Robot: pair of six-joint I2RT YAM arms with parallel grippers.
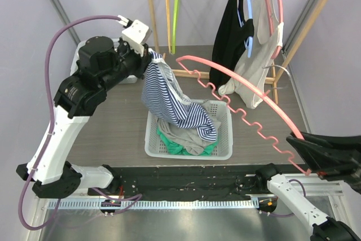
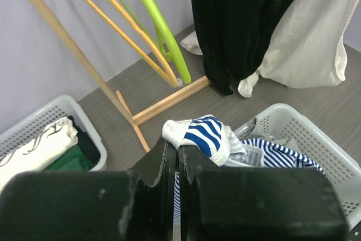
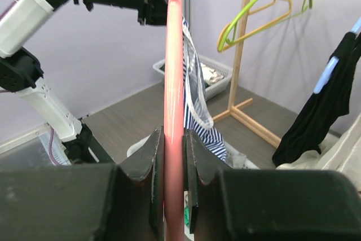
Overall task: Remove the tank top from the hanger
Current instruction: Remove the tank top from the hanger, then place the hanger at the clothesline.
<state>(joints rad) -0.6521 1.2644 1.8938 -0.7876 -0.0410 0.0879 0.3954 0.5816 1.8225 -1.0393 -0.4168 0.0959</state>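
The tank top (image 1: 169,91) is blue-and-white striped with white trim. My left gripper (image 1: 149,56) is shut on its upper edge and holds it up, so it hangs down into the white basket (image 1: 152,139). In the left wrist view the striped cloth (image 2: 204,134) bunches at my closed fingertips (image 2: 177,149). My right gripper (image 1: 302,145) is shut on the pink hanger (image 1: 242,91), which reaches up-left toward the tank top. In the right wrist view the hanger (image 3: 172,55) runs straight out between my fingers, with the tank top (image 3: 194,83) just beside its far end.
The white basket holds grey and green clothes (image 1: 186,136). A wooden rack (image 1: 152,9) behind carries green and orange hangers (image 1: 176,9), a black garment (image 1: 228,38) and a cream garment (image 1: 259,55). A second basket (image 2: 51,139) with folded clothes sits at the far left.
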